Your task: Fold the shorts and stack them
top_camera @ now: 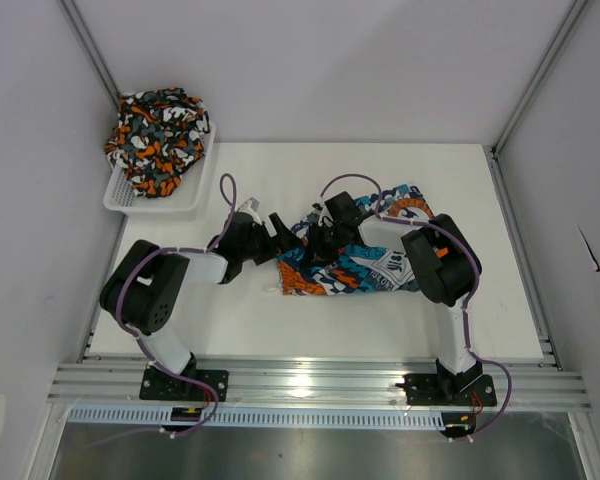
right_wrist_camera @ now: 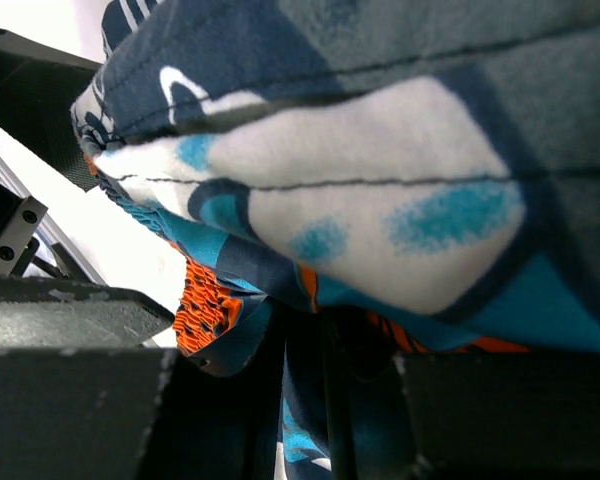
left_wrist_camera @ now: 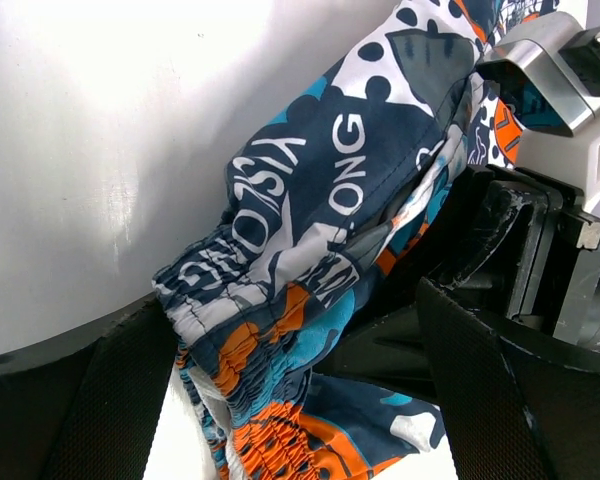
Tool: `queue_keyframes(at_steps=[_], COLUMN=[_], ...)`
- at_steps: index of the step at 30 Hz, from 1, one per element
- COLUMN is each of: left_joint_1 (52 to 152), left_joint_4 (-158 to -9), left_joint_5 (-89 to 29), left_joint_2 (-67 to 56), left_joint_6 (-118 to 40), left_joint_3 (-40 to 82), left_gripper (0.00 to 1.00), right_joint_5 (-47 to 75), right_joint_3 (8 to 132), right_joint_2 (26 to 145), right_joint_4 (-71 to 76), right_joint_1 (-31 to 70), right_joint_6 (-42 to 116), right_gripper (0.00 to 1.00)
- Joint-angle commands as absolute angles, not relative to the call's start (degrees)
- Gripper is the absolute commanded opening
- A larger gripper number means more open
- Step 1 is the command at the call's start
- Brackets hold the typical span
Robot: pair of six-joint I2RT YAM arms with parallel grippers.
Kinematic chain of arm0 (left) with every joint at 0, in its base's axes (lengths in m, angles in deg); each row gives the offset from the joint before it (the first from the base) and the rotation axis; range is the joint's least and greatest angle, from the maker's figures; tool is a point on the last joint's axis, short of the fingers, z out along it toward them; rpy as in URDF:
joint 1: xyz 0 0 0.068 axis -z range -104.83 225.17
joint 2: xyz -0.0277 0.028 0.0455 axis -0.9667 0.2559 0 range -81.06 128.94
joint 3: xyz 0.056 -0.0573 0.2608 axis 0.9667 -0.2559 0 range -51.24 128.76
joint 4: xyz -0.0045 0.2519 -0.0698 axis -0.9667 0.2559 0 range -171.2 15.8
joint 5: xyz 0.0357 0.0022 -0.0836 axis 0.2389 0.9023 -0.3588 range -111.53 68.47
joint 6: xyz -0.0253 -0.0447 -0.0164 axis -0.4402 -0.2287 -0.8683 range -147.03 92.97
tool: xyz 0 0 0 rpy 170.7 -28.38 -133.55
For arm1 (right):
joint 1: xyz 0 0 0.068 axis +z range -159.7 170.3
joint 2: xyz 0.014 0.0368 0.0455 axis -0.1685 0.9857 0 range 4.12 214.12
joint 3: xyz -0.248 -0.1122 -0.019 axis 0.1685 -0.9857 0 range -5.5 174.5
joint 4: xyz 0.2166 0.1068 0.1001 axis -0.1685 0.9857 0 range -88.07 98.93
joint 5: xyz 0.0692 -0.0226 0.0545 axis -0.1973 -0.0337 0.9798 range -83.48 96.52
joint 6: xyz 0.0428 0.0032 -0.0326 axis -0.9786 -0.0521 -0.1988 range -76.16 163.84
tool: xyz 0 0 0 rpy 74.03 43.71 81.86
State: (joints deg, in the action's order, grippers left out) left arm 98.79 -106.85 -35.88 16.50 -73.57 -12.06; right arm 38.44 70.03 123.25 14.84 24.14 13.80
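Note:
The teal-blue, orange and white patchwork shorts [top_camera: 365, 265] lie crumpled in the middle of the white table [top_camera: 380, 170]. My left gripper [top_camera: 283, 238] is at their left end. In the left wrist view it [left_wrist_camera: 290, 400] is open, with the gathered waistband [left_wrist_camera: 270, 340] between its wide-apart fingers [left_wrist_camera: 80, 400]. My right gripper [top_camera: 322, 236] is just right of it, shut on a fold of the same shorts [right_wrist_camera: 380, 180], which drapes over its camera; its [right_wrist_camera: 335, 400] fingers pinch dark cloth. The camouflage shorts [top_camera: 158, 140] sit bunched in the basket.
The white mesh basket [top_camera: 130, 197] stands at the table's back left corner. The two grippers are very close together; the right gripper's body [left_wrist_camera: 550, 250] fills the right side of the left wrist view. Walls and metal posts enclose the table.

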Motion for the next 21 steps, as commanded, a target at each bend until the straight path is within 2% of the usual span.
queue_keyframes(at_steps=[1,17,21], left_joint_1=[99.52,99.78,99.96], left_joint_4=[-108.62,-119.52,-119.96], left_joint_5=[-36.39,-38.06,-39.02], left_joint_2=[17.55,14.83,15.35], left_joint_6=[-72.65,-75.55,-75.37], left_joint_3=[-14.49,-22.23,-21.88], left_gripper=[0.97,0.96,0.90], right_joint_5=[37.19,40.80,41.24], right_joint_3=[71.23,67.37,66.66], right_joint_2=[125.49,125.67,125.67], right_joint_4=[14.06,5.45,4.04], right_joint_1=[24.58,23.35,22.91], right_joint_6=[13.78,8.34,7.37], right_gripper=[0.23,0.19,0.18])
